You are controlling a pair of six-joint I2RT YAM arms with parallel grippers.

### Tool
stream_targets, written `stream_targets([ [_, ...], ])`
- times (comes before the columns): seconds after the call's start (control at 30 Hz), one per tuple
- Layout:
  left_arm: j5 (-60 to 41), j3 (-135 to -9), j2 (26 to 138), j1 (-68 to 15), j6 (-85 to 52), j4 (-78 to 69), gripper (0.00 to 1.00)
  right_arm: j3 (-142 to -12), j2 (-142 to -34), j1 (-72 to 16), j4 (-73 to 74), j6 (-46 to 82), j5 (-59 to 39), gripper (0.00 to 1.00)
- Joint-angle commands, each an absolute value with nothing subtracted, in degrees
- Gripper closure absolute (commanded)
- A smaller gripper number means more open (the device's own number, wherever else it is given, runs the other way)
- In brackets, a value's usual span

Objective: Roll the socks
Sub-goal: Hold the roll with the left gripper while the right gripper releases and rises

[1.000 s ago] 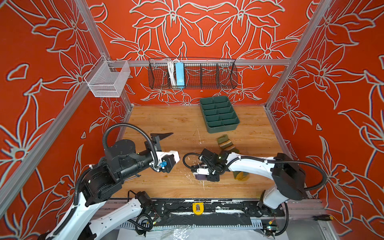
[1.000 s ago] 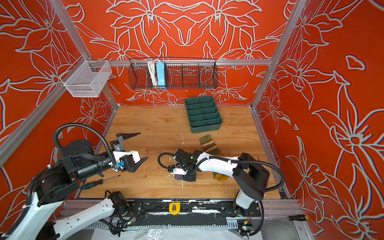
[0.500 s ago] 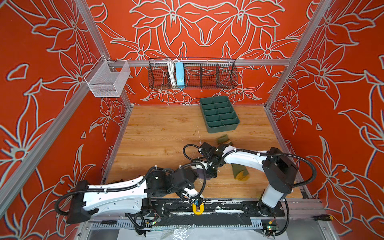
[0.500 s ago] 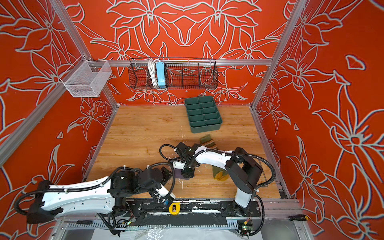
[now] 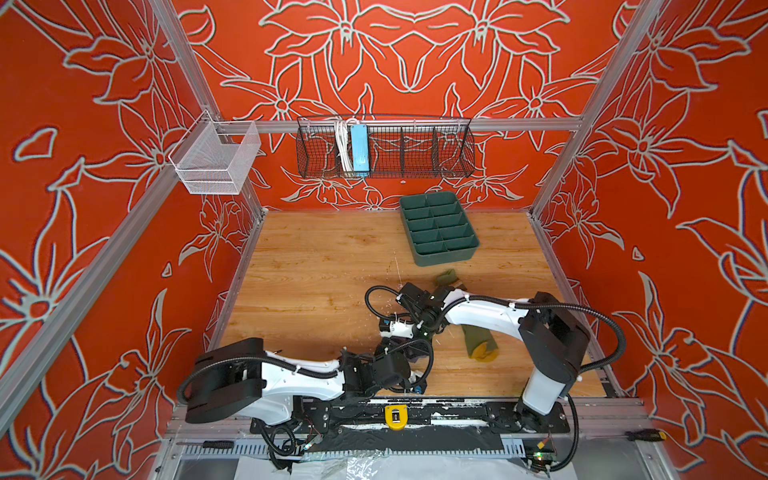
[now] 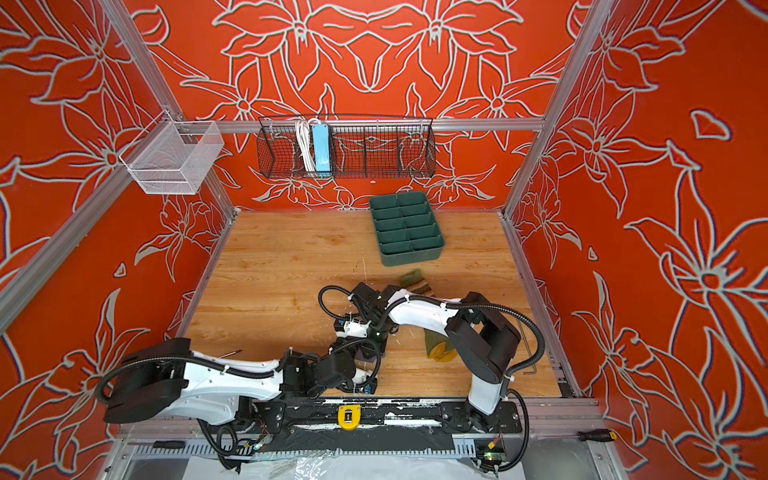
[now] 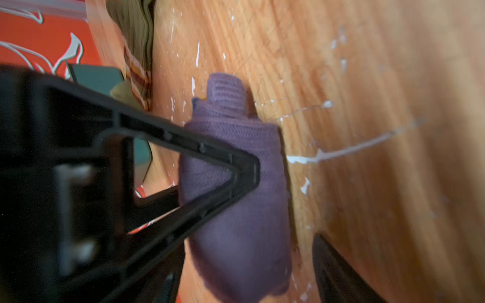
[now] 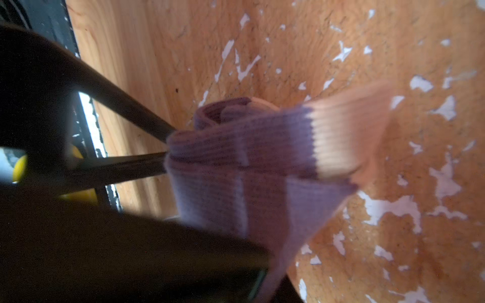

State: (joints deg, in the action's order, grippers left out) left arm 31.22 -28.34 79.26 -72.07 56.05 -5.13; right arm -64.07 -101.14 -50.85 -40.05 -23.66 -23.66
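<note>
The purple sock [image 7: 236,210] is a loose, unfinished roll on the wooden table near the front middle, its cream-banded cuff [image 8: 346,136] sticking out. My right gripper [image 8: 273,278] is shut on the roll, and one of its black fingers [image 7: 246,168] lies across it. My left gripper [image 7: 244,265] is open, with a jaw on either side of the roll and a gap on one side. In both top views the two grippers meet there, left gripper [image 5: 405,358] in front, right gripper [image 5: 415,338] behind. The olive green sock [image 5: 478,343] lies flat to the right, partly under the right arm.
A green divided tray [image 5: 440,228] stands at the back right of the table. On the back wall hangs a black wire basket [image 5: 386,145], and a white mesh basket [image 5: 214,158] hangs on the left wall. An Allen key [image 6: 527,353] lies by the right edge.
My left arm has swung down from the left and across to the purple roll, and its jaws have narrowed around it. The right gripper has kept its hold and barely shifted.
</note>
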Motion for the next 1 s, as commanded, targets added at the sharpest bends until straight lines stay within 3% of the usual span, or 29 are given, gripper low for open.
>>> stream_targets([
  [0.0, 35.25, -28.91, 81.75, -70.37, 53.88, -12.42, 0.28, -62.49, -101.81, -51.69, -43.1, -25.23, -27.92, 1.0],
  [0.33, 35.81, -29.51, 87.37, -69.97, 54.01, -18.26, 0.63, -63.69, -103.02, -51.68, -44.87, -25.31, -30.87, 1.0],
  [0.4, 35.53, -30.16, 87.93, -69.97, 53.12, -16.46, 0.74, -63.79, -102.9, -51.7, -45.03, -25.31, -30.7, 1.0],
  [0.47, 34.88, -31.15, 87.78, -69.98, 51.37, -13.01, 0.94, -63.57, -102.24, -51.69, -44.6, -25.02, -28.96, 1.0],
  [0.53, 33.12, -32.36, 86.99, -69.88, 49.0, -8.08, 1.0, -62.9, -100.37, -51.44, -43.41, -24.48, -24.98, 1.0],
  [0.57, 31.99, -32.97, 86.55, -69.87, 47.75, -5.64, 1.0, -62.4, -99.27, -51.28, -42.85, -24.23, -22.7, 0.95],
  [0.63, 27.67, -34.57, 85.51, -69.58, 45.75, 0.99, 1.0, -61.05, -96.31, -50.54, -41.9, -24.55, -17.7, 0.65],
  [0.77, 21.23, -36.26, 85.28, -68.88, 41.32, 8.39, 1.0, -56.57, -87.81, -47.96, -38.15, -25.65, -8.86, 0.28],
  [0.83, 18.68, -37.43, 86.39, -66.84, 39.88, 11.47, 1.0, -53.88, -81.94, -45.82, -35.53, -26.34, -5.26, 0.16],
  [0.97, 18.15, -38.24, 89.11, -66.09, 38.6, 12.91, 1.0, -49.82, -71.05, -41.36, -28.85, -26.15, 3.03, 0.09],
])
